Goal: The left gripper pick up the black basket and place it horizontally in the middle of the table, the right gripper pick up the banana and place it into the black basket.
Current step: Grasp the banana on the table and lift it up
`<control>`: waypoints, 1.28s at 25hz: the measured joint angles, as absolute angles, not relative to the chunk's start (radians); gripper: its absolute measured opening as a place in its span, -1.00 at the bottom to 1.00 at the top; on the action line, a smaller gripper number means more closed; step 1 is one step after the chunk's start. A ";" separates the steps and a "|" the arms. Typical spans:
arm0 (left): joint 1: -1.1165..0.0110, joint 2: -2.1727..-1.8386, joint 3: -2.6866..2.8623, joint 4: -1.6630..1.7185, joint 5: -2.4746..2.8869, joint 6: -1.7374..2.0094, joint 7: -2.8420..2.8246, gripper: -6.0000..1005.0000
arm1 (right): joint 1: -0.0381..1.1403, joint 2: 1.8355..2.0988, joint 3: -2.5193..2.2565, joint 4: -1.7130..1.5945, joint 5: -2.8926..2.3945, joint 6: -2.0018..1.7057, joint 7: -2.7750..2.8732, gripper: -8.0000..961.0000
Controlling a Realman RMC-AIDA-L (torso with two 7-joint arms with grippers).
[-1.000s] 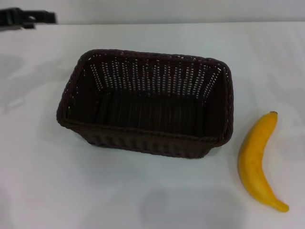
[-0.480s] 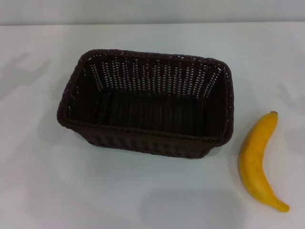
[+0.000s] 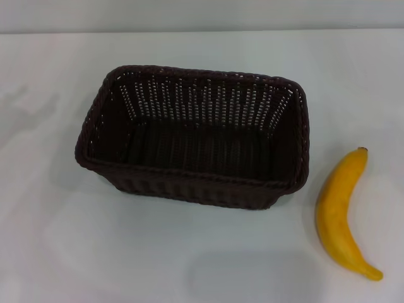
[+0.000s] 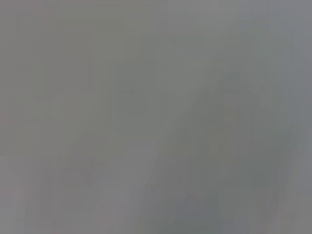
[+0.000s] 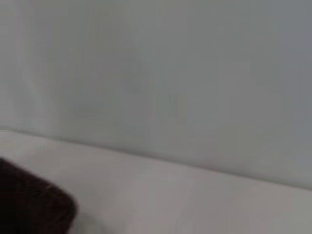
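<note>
The black basket [image 3: 192, 136] stands upright and lengthwise across the middle of the white table [image 3: 63, 252] in the head view; it holds nothing. A corner of it also shows in the right wrist view [image 5: 29, 202]. The yellow banana [image 3: 343, 211] lies on the table to the right of the basket, apart from it, with its dark stem tip pointing away from me. Neither the left gripper nor the right gripper shows in any view. The left wrist view shows only a plain grey blur.
The table's far edge [image 3: 202, 31] runs along the top of the head view, with a pale wall behind it. The right wrist view shows the tabletop [image 5: 195, 200] and the wall [image 5: 170, 73].
The left gripper's black bar, at the far left corner a second ago, has gone out of view. The basket and banana have not moved.
</note>
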State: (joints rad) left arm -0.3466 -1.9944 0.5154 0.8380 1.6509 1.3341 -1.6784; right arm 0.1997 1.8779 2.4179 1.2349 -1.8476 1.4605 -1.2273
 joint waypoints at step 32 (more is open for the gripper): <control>-0.302 -1.974 0.515 0.844 1.545 1.376 -1.513 0.78 | 0.587 1.993 2.140 1.431 -2.510 1.849 -0.455 0.78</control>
State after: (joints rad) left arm -0.3022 -1.9736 0.5154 0.8443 1.5453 1.3759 -1.5128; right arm 0.5866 1.9930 2.1397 1.4307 -2.5098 1.8491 -0.4552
